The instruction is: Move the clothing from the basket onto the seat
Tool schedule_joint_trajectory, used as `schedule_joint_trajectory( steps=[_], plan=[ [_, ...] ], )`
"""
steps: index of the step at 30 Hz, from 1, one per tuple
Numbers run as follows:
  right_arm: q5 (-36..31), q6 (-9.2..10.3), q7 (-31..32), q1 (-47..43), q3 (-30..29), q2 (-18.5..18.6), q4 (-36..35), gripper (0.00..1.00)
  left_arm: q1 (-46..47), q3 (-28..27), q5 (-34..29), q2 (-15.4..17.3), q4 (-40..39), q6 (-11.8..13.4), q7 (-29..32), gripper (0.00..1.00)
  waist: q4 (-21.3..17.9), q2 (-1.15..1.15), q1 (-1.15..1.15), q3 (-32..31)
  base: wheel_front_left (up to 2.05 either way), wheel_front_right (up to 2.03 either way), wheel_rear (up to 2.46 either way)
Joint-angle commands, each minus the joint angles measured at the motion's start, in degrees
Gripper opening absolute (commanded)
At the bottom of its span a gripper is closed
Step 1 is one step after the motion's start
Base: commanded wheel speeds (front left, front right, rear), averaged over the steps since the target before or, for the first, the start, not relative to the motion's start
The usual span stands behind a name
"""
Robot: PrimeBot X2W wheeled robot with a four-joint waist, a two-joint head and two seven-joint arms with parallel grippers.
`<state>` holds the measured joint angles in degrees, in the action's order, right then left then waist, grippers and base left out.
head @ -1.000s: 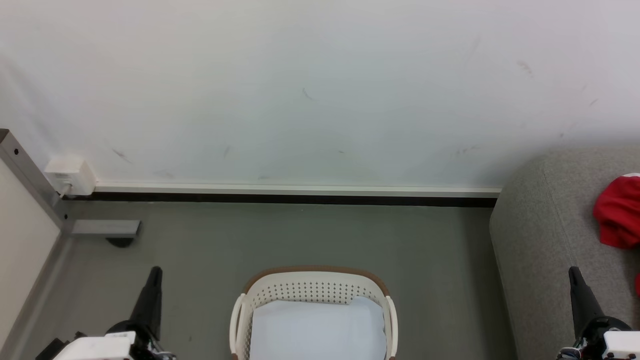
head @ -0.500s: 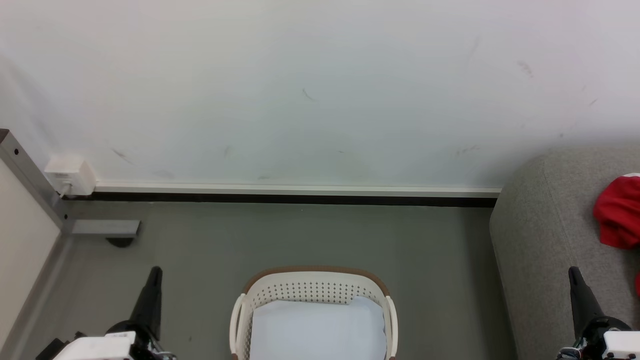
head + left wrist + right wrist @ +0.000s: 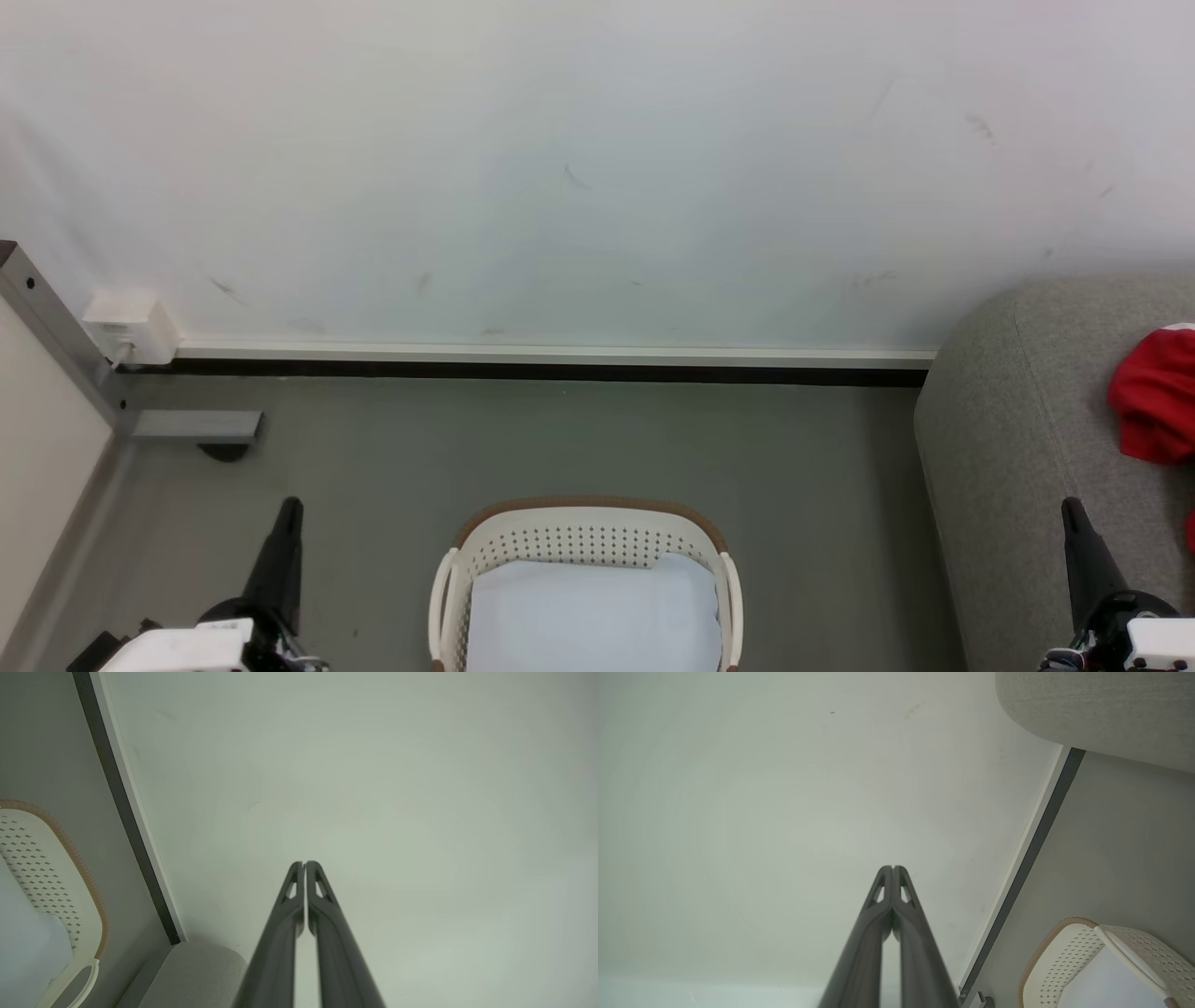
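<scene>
- left gripper [image 3: 289, 511] sits at the lower left of the head view, closed and holding nothing, pointing up over the grey floor [image 3: 560, 439]
- the left wrist view looks closer: its two dark fingertips [image 3: 297, 868] meet with barely a slit between them, aimed at the white wall [image 3: 373, 788]
- right gripper [image 3: 1072, 511] sits at the lower right, also closed and empty, its tip in front of the seat [image 3: 1008, 448]; in the right wrist view its fingertips [image 3: 887, 872] touch
- between the grippers stands the basket [image 3: 588, 509], on the floor and well apart from both; the part in view holds a flat pale bluish-white sheet [image 3: 593, 616]
- both wrist views catch the basket's perforated wall and brown rim from the side, and a rounded corner of the seat next to the dark skirting strip [image 3: 126, 826]
- the head view takes in the clothing [image 3: 1153, 401]: a bunched red heap on top of the seat at the right edge, clear of the basket
- a white edge tops the heap; too small to tell whether it is a label, and no writing can be read
- at far left, a small white box [image 3: 131, 327] is fixed low on the wall beside a metal post [image 3: 56, 345]
</scene>
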<state>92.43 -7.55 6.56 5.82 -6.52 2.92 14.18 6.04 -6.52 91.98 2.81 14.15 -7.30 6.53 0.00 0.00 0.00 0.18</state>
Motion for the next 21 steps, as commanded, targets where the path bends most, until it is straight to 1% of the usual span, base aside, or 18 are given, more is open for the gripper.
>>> schedule_joint_trajectory(
  steps=[1, 21],
  plan=[
    [-0.09, 0.12, 0.18, 0.72, -0.26, -0.08, -0.33, 0.00, 0.38, -0.10, 0.79, 0.12, -0.23, -0.39, 0.22, 0.00, 0.00, 0.00, 0.00, 0.00, 0.00, 0.00, 0.00],
    [-0.10, 0.12, 0.19, 0.72, -0.27, -0.08, -0.33, 0.00, 0.38, -0.09, 0.80, 0.12, -0.24, -0.39, 0.22, 0.00, 0.00, 0.00, 0.00, 0.00, 0.00, 0.00, 0.00]
  ],
)
